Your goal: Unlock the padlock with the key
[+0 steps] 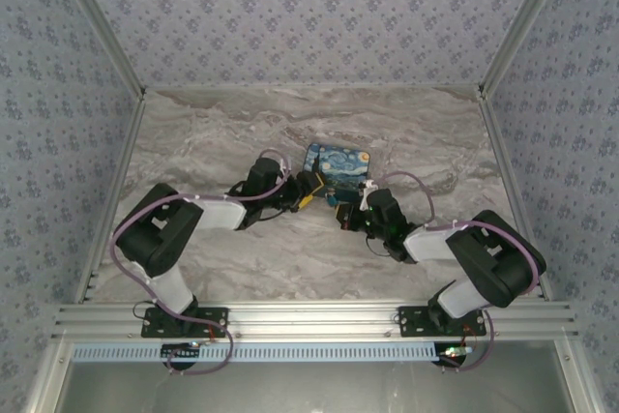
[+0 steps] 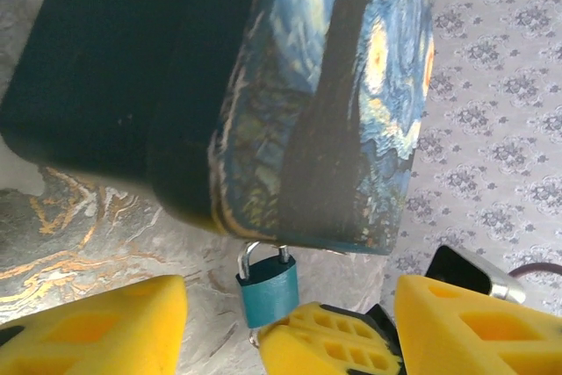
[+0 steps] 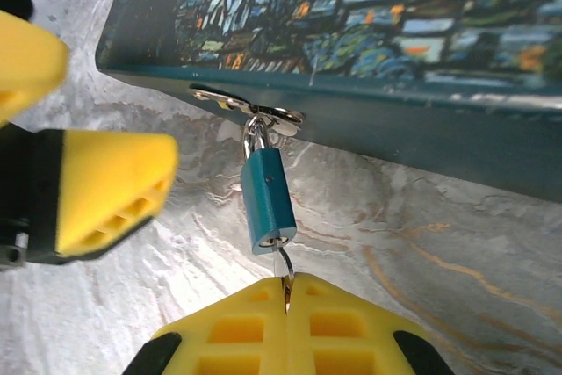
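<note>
From above, the painted box point(image 1: 338, 163) sits mid-table point(image 1: 242, 249). The left claw point(image 1: 308, 192) reaches its near edge from about 9 o'clock and the right claw point(image 1: 346, 215) from 4 o'clock. The lock between them is small but can be made out here.

From the left wrist, the padlock point(image 2: 268, 292) hangs at 6 o'clock under the box's corner, its shackle up top. The left claw's yellow fingers point(image 2: 88, 327) are spread wide either side of it, touching nothing. The right claw's tips sit just below the lock.

From the right wrist, the blue padlock point(image 3: 266, 199) dangles from a metal hasp point(image 3: 255, 111) on the box wall. The right claw's fingers point(image 3: 237, 331), at 6 o'clock, are pressed together, pinching the key point(image 3: 285, 270). The thin blade seems to enter the lock's underside. A left-claw finger stands at 9 o'clock.
</note>
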Controlling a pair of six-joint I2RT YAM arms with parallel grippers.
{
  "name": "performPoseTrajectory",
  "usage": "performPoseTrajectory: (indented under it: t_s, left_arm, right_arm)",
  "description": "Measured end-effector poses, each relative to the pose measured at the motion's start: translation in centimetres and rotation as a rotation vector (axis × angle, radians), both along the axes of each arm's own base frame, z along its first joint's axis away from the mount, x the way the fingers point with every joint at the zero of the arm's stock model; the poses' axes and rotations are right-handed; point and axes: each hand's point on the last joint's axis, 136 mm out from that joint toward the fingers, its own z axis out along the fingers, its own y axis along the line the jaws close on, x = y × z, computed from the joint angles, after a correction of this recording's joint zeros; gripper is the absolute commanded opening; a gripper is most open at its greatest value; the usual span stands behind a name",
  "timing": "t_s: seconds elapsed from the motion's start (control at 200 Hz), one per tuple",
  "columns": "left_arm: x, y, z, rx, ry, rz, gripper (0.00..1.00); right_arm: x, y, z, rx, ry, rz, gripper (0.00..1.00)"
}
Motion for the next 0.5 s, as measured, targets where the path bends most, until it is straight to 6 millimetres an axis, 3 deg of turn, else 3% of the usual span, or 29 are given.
performPoseTrajectory:
  t_s: [0.5]
  left_arm:
    - [-0.8,-1.4,-1.4,-0.039,0.049,-0.003,0.47]
  right_arm:
    - [0.6,1.3,1.5,0.134,0.115,-0.057,0.00]
